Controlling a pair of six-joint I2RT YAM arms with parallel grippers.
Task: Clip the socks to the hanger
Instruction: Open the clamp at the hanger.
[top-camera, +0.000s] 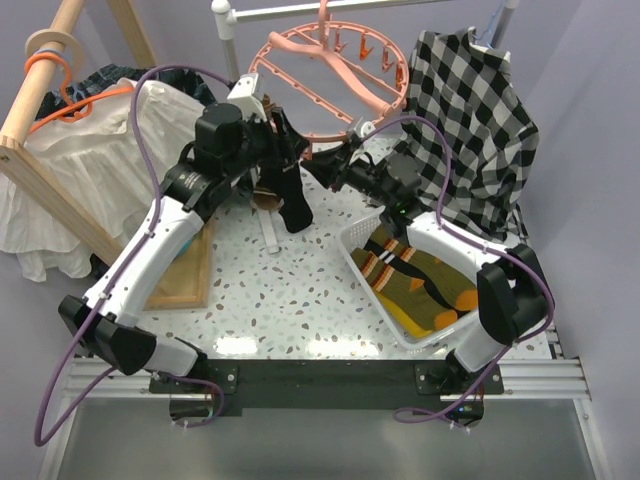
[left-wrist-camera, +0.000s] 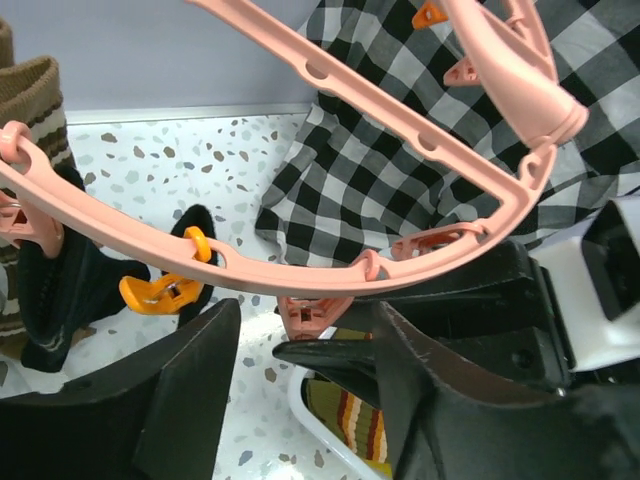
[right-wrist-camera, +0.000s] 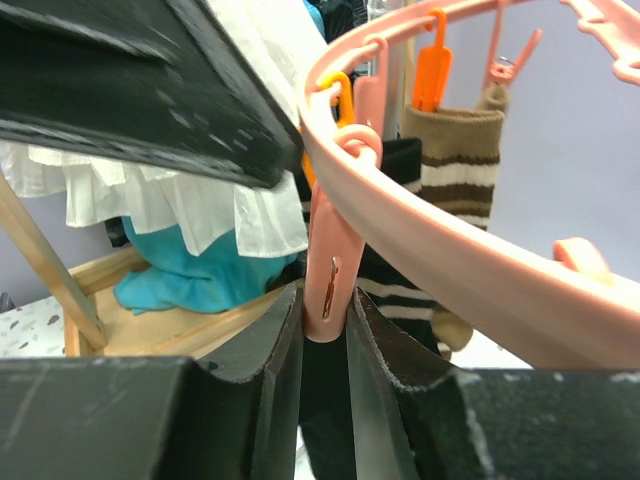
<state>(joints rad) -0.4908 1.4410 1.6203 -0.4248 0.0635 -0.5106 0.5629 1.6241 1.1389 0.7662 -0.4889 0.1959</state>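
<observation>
hanger (left-wrist-camera: 300, 284): hangs over the counter's far edge, with a black sock (top-camera: 295, 205) dangling from it
socks (top-camera: 420, 280): in the basket (top-camera: 372, 292) near the right edge
right fingers (right-wrist-camera: 270, 380): pinching a pink clip (right-wrist-camera: 325, 280)
left fingers (left-wrist-camera: 150, 400): spread, empty, just beside the ring
advice: squeeze the clip squarely, steady the ring, and seat the cuff deep before releasing

hanger (top-camera: 335, 68) at back centre, socks (top-camera: 420, 280) in basket (top-camera: 372, 290) front right, shirt (top-camera: 470, 120) behind basket
</observation>
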